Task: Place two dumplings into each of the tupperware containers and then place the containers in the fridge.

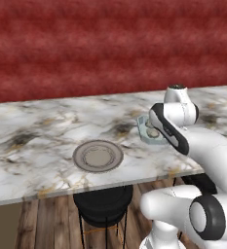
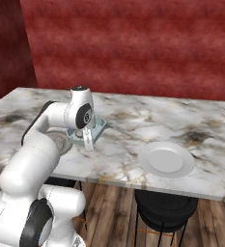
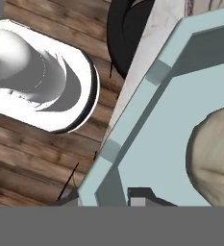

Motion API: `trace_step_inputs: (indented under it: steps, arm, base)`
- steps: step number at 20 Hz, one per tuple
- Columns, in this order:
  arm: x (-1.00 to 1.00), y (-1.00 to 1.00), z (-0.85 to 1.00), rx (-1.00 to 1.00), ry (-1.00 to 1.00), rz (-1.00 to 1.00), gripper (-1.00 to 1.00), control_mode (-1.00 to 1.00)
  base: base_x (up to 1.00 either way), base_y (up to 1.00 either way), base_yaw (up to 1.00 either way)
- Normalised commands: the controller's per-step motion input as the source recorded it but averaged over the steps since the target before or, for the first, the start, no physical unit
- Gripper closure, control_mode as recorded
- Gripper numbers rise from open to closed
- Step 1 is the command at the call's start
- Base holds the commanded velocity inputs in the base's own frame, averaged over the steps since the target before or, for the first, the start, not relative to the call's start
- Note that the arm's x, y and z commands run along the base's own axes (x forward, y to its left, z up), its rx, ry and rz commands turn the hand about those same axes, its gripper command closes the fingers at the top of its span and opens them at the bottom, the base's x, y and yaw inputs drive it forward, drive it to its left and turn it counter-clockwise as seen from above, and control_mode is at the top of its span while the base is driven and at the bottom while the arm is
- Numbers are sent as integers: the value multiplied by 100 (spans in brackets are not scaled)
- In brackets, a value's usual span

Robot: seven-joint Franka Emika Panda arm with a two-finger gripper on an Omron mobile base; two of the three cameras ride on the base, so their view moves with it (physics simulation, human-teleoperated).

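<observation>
One light-blue tupperware container [image 2: 95,126] sits near the counter's front edge, partly hidden by my arm in the left base view [image 1: 145,130]. My gripper [image 2: 87,143] reaches down at its near rim. In the hand view the container's rim [image 3: 132,129] runs between my two fingertips, one inside the tray and one outside, so the gripper [image 3: 106,198] is shut on that rim. Two tan dumplings lie inside the tray at the right. The second container, the other dumplings and the fridge are out of view.
A grey-brown plate [image 1: 98,156] lies left of the container and a white plate [image 2: 166,159] to its right, both on the marble counter [image 2: 133,120]. Black stools [image 1: 103,204] stand under the counter's front edge. A red wall runs behind.
</observation>
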Motion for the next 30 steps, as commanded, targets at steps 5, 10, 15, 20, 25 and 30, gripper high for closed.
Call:
trace_step_inputs:
  steps: [5, 10, 15, 20, 25, 30]
  arm:
    - [-40, 11, 10, -6, 4, 9, 100, -100]
    - [-10, 34, 2, 2, -4, -5, 100, -100]
    - [-16, -5, 19, 9, 0, 0, 100, -100]
    - [-39, -5, 11, 1, -3, 0, 100, -100]
    - [-24, 9, 0, 0, -11, 0, 100, -100]
    - [0, 5, 3, 0, -2, -2, 100, -100]
  base:
    - [0, 0, 0]
    - [0, 0, 0]
    - [0, 0, 0]
    - [0, 0, 0]
    - [0, 0, 0]
    - [0, 0, 0]
